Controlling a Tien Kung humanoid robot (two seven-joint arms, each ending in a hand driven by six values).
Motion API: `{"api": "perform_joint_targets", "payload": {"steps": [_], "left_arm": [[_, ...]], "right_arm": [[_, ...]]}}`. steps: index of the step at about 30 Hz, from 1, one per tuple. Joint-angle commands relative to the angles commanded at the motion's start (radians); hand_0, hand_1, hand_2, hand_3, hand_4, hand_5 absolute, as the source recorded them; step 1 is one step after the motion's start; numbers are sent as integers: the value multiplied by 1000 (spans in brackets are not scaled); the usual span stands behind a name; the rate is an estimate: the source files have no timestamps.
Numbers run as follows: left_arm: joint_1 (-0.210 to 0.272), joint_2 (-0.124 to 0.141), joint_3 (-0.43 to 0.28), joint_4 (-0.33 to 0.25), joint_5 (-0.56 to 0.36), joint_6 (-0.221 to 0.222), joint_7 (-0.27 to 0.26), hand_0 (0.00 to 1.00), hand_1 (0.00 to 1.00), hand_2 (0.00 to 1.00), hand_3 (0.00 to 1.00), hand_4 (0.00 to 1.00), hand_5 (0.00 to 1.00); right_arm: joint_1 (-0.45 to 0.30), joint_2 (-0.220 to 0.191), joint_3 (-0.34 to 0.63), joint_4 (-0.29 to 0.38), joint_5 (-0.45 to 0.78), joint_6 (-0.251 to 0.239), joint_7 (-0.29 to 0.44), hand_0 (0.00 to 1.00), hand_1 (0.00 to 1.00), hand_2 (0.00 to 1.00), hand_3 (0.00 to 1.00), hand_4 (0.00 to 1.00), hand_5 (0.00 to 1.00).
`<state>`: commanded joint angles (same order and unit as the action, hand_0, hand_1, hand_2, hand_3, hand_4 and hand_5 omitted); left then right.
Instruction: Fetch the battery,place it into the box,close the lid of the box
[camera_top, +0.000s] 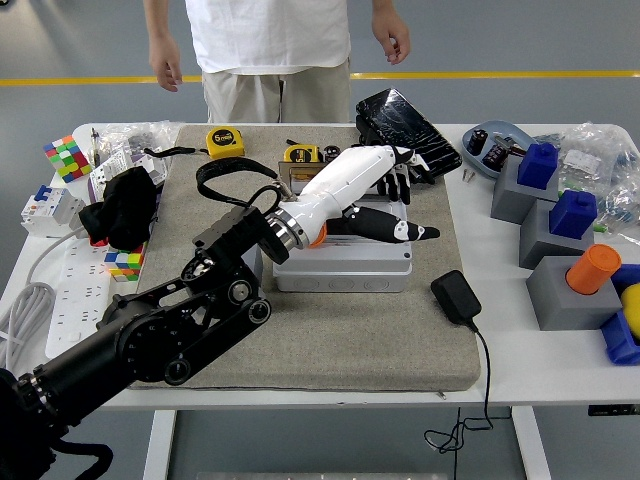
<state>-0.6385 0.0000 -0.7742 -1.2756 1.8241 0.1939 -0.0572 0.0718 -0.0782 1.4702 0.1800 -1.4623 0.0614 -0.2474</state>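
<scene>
The robot's left hand (365, 190) hovers above the grey box (345, 262), fingers spread, holding nothing. An orange battery (318, 236) barely shows inside beneath the wrist, its long axis impossible to judge.

Robotics lab or test hall. Grey floor with yellow line (500, 75) at 12 o'clock behind standing person (270, 50). White table (520, 370) cluttered with test props: Rubik's cubes (67, 157) at 9 o'clock, tape measure (225, 142) at 11, blue and grey fixture blocks (560, 225) at 3, power strip (75, 300) at 8.
</scene>
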Motion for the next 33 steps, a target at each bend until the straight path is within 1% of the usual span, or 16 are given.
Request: {"api": "perform_joint_targets", "payload": {"steps": [4,5,6,9,11,13,17,20,21,23,26,29,31,33], "left_arm": [[34,0,-55,-41,26,-41,72,387,522,473,560,998,505],[47,0,-68,-44,28,-52,87,387,522,473,560,998,505],[57,3,-77,-45,31,-58,96,377,517,477,540,998,527],[103,47,-111,-52,38,-77,122,377,517,477,540,998,527],[132,78,-132,-61,40,-82,130,377,517,477,540,998,527],[165,117,-155,-76,42,-91,143,377,533,490,535,998,533],[213,177,-186,-110,31,-94,144,377,533,490,535,998,533],[240,210,-192,-124,20,-89,143,381,532,489,530,998,534],[244,216,-190,-123,18,-89,143,381,532,489,530,998,534],[253,224,-178,-108,16,-92,145,381,532,489,530,998,534],[257,222,-161,-83,15,-93,147,380,533,489,527,998,534],[253,211,-140,-68,14,-94,149,380,533,489,527,998,534],[246,204,-128,-68,11,-93,151,375,534,491,525,998,534],[235,190,-111,-72,8,-94,152,375,534,491,525,998,534]], "right_arm": [[-1,1,-1,0,1,0,1,641,648,657,576,971,579],[-1,1,1,0,-1,0,0,641,648,657,576,971,579],[-2,1,2,0,-3,0,0,639,647,657,576,971,579],[0,1,0,0,3,0,3,639,647,657,576,971,579],[-1,1,6,0,-1,-1,2,639,647,657,576,971,579],[-2,1,8,0,-2,-1,3,639,648,658,575,971,579],[-3,1,13,0,-2,-2,4,639,648,658,575,971,579],[-5,1,14,0,-2,-2,5,641,648,657,575,971,579],[-5,2,14,0,-3,-2,4,641,648,657,575,971,579],[-5,2,14,0,-1,-2,5,641,648,657,575,971,579],[-4,3,9,0,4,-2,7,642,648,657,575,971,579],[-4,2,-2,0,14,-2,10,642,648,657,575,971,579],[-3,1,-5,0,17,-2,11,639,647,657,575,971,579],[-4,1,-2,0,15,-2,10,639,647,657,575,971,579]]}}
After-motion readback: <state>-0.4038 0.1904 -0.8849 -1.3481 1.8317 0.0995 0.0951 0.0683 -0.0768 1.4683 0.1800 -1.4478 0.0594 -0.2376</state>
